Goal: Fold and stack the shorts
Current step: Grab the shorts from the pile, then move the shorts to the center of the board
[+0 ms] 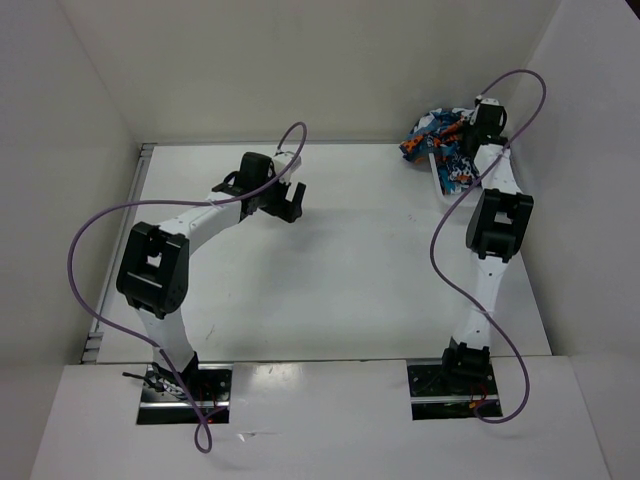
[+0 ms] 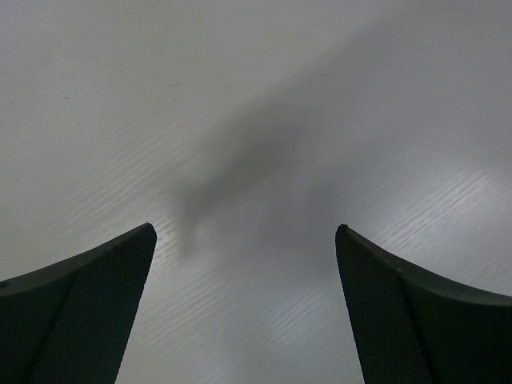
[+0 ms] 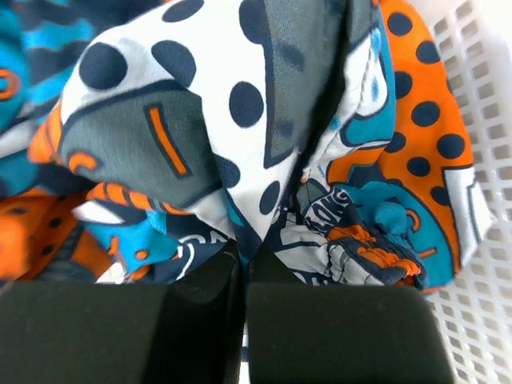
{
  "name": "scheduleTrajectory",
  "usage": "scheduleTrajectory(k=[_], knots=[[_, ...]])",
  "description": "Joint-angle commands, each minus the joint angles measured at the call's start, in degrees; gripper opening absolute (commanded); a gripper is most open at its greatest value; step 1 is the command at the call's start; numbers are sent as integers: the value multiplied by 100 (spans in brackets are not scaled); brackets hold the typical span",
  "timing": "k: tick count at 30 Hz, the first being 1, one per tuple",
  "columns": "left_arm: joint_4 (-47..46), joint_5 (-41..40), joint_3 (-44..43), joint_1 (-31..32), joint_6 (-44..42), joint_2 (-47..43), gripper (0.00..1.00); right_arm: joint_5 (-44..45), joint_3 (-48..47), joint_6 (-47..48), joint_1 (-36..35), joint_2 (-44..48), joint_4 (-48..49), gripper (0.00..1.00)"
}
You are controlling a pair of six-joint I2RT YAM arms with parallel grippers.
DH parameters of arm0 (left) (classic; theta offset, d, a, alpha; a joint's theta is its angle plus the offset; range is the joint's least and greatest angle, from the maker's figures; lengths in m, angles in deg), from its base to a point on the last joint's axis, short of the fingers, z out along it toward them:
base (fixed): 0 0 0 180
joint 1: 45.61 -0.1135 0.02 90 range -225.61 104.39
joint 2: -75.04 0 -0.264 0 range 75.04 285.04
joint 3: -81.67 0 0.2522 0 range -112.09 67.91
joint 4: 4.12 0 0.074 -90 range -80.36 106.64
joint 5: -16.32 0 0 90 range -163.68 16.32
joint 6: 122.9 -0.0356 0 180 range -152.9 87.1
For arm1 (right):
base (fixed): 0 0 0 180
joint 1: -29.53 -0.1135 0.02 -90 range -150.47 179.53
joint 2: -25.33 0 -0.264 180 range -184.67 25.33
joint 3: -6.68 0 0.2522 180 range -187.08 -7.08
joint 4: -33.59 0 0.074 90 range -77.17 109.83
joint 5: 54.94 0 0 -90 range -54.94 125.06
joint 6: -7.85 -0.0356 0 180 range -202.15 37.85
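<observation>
Starting with the top view: the shorts [image 1: 438, 140] sit bunched in a heap at the upper right of the frame, close to the back wall. They lie in and over a white mesh basket [image 1: 440, 190] whose rim just shows below them. The right arm [image 1: 495, 225] runs up the right side and dips its wrist into the heap, hiding its own fingertips. The left gripper [image 1: 290, 200] hangs over the bare table [image 1: 360, 270] left of centre, well apart from the cloth, fingers spread

The left wrist view has one dark finger in each lower corner, wide apart. Between them are only pale tabletop and a soft shadow, with no fabric

In the right wrist view, crumpled print fills the frame, with the basket's mesh at the right edge. The right gripper [image 3: 242, 254] sits at bottom centre, pads pressed together, and a thin white-and-navy fold runs down into the seam between them. It looks to be pinching the shorts

The cloth looks light and limp. Lifted by one fold, it will likely sag, trail and perhaps snag on the mesh. The gathered elastic waistband [image 3: 376, 248] at lower right is thicker and probably the surer hold

Only the right wrist view shows the pinch, and only the top view shows the open table beside the heap
</observation>
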Motion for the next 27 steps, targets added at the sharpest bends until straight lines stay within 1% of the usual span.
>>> scheduleTrajectory(k=[1, 4, 7, 10, 11, 12, 14, 15, 16, 17, 18, 19, 20, 21, 22, 23, 24, 25, 26, 27], knots=[[-262, -11, 61, -10, -23, -241, 100, 17, -76, 229, -291, 971, -1, 0], [-376, -11, 272, -10, -23, -583, 100, 605, 214, 230, -651, 1586, 69, 0], [-376, -11, 474, -10, -23, -952, 100, 1676, 312, 36, -985, 2149, 262, 0], [-429, -72, 754, -10, -23, -1391, 100, 2038, 478, 44, -1275, 2843, 551, 0], [-429, -72, 834, -10, -23, -1515, 100, 2092, 548, 149, -1371, 3045, 700, 0], [-429, -142, 922, -10, -23, -1638, 100, 2093, 618, 472, -1494, 3482, 1076, 0], [-491, -212, 1211, -10, -23, -2034, 100, 2171, 882, 939, -1959, 3924, 1543, 0], [-560, -300, 1317, -10, -23, -2174, 100, 2224, 883, 1455, -2161, 4108, 1937, 0], [-631, -353, 1423, -10, -23, -2471, 100, 2224, 952, 1695, -2381, 4415, 2045, 0], [-631, -354, 1519, -10, -23, -2622, 100, 2050, 901, 1889, -2818, 4540, 2046, 0], [-631, -441, 1738, -10, -23, -2772, 100, 1840, 822, 2091, -3023, 4628, 1803, 0], [-631, -528, 1845, -10, -23, -3078, 100, 1542, 517, 2093, -3199, 4681, 1505, 0], [-631, -529, 1950, -10, -23, -3229, 100, 1182, 305, 1936, -3392, 4682, 1162, 0], [-631, -608, 2177, -10, -23, -3526, 100, 535, -37, 1752, -3446, 4682, 837, 0], [-631, -661, 2267, -10, -23, -3677, 100, 224, -110, 1237, -3447, 4629, 364, 0], [-510, -661, 2346, -71, -23, -3809, 100, -214, -110, 1066, -3447, 4629, 246, 0], [-447, -600, 2399, -237, -23, -4063, 100, -402, 177, 969, -3447, 4629, 184, 0], [-386, -547, 2469, -343, -23, -4178, 100, -551, 328, 707, -3447, 4629, 122, 2], [-316, -547, 2522, -448, -23, -4301, 100, -675, 468, 591, -3447, 4629, 122, 6], [-315, -486, 2522, -676, -23, -4537, 100, -1033, 809, 503, -3447, 4629, 52, 31]])
